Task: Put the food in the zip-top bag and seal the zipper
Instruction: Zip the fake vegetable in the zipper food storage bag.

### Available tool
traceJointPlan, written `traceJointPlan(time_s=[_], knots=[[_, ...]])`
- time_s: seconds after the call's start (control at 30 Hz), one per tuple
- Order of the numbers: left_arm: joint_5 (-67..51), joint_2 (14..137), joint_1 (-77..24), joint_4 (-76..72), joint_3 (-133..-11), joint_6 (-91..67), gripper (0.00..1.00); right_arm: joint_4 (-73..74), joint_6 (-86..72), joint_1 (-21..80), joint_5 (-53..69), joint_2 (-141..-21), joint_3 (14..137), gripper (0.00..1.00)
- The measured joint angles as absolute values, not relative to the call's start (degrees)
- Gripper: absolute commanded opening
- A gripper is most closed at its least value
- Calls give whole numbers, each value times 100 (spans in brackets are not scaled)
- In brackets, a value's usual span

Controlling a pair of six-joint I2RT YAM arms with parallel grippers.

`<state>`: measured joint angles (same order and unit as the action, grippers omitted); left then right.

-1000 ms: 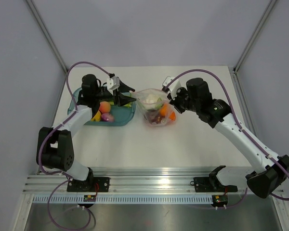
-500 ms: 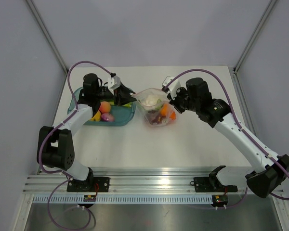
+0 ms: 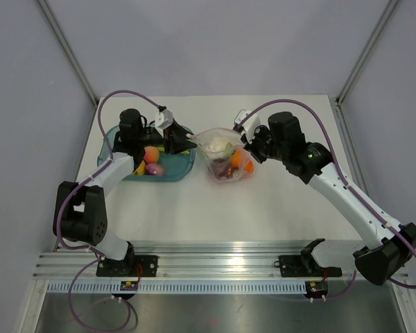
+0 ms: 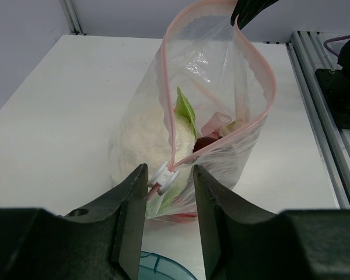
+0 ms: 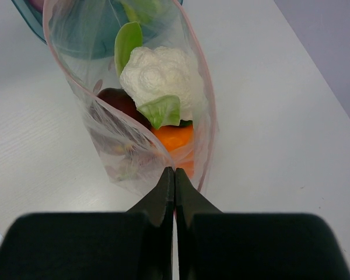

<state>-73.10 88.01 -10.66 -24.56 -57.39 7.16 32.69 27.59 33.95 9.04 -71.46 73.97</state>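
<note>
Left wrist cam: my left fingers (image 4: 137,192) sit narrowly open around the one white slider (image 4: 163,178) on the bag's (image 4: 239,151) zipper (image 4: 261,65). Right fingers (image 5: 174,181) pinch the bag's edge, one cauliflower (image 5: 160,79) inside. The top view catches the tray (image 3: 168,177) beside it on the surface (image 3: 194,208), holding three food pieces (image 3: 151,155).

Zip-top bag (image 4: 221,137) base behind left pincer (image 4: 170,175), tray (image 4: 166,263) edge-cropped

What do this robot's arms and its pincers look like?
Two slim jointed arms, the left arm and right arm, have white links with chunky black joints. A purple cable runs along each. The left gripper and right gripper each end in two matte black, flat tapered fingers.
</note>
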Motion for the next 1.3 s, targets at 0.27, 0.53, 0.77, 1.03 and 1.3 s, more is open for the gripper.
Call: traceJointPlan(time_s=[0.27, 0.53, 0.77, 1.03, 1.3], knots=[[-7319, 8842, -987, -3640, -5402, -228, 31, 3267, 2727, 3358, 908, -7146, 7397, 0], [-7404, 9419, -915, -6276, -5159, -2464, 0, 3264, 2718, 3341, 908, -7146, 7397, 0], [-7489, 10029, -854, -7026, -5148, -4289, 0, 3264, 2696, 3332, 910, -7153, 7397, 0], [-7478, 9887, -823, -7349, -4998, -4635, 38, 3264, 2657, 3330, 913, -7155, 7397, 0], [-7461, 9826, -819, -7382, -4910, -4657, 11, 3264, 2628, 3330, 913, -7166, 7397, 0]])
